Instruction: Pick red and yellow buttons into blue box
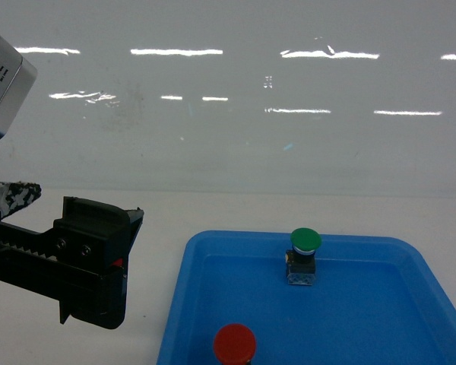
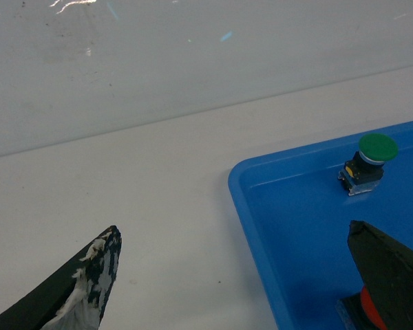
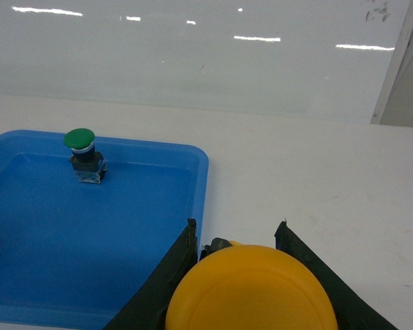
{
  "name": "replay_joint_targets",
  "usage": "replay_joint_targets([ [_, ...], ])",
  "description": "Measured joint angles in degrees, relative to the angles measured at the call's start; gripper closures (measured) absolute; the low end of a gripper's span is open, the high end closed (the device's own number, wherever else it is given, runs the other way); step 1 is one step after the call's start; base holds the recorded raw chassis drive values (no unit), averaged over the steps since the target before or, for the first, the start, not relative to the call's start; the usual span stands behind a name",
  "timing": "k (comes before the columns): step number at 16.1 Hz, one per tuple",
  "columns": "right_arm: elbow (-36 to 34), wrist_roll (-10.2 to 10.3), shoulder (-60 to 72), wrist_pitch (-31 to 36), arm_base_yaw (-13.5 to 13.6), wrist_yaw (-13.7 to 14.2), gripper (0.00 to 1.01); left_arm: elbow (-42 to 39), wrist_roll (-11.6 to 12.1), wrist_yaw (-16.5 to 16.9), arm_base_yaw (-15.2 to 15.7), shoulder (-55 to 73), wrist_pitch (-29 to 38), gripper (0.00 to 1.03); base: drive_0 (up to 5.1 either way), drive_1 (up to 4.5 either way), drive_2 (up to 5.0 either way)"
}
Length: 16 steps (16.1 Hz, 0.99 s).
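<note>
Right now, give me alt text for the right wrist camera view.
The right gripper holds a round orange-yellow button between its dark fingers, above a white table. To the left, a shallow blue plastic tray holds an upright green-capped push button.

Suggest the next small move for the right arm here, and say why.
Probably carry the round yellow-capped push button left toward the blue tray. The right hand already grips it between its fingers beside the shallow blue plastic tray.
</note>
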Motion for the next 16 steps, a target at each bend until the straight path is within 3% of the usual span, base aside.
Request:
replay_joint_targets([
  [3,0.0,-0.2,0.4,0.1,-1.1,-1.2,0.70,0.0,0.0,0.0,0.0,0.0,0.0,0.05,0.0,0.00,0.0],
  [10,0.0,0.5,-1.3,1.4,4.6,2.0,0.70,0.0,0.0,0.0,0.0,0.0,0.0,0.05,0.0,0.00,0.0],
  [11,0.0,0.7,-1.5,1.7,6.0,2.9,0.70,0.0,0.0,0.0,0.0,0.0,0.0,0.05,0.0,0.00,0.0],
  [15,0.0,1.7,-1.6,3.4,16.9,9.2,0.70,0.0,0.0,0.0,0.0,0.0,0.0,0.05,0.0,0.00,0.0],
  [16,0.0,1.7,-1.6,2.5,15.0,8.7,0.70,0.0,0.0,0.0,0.0,0.0,0.0,0.05,0.0,0.00,0.0],
])
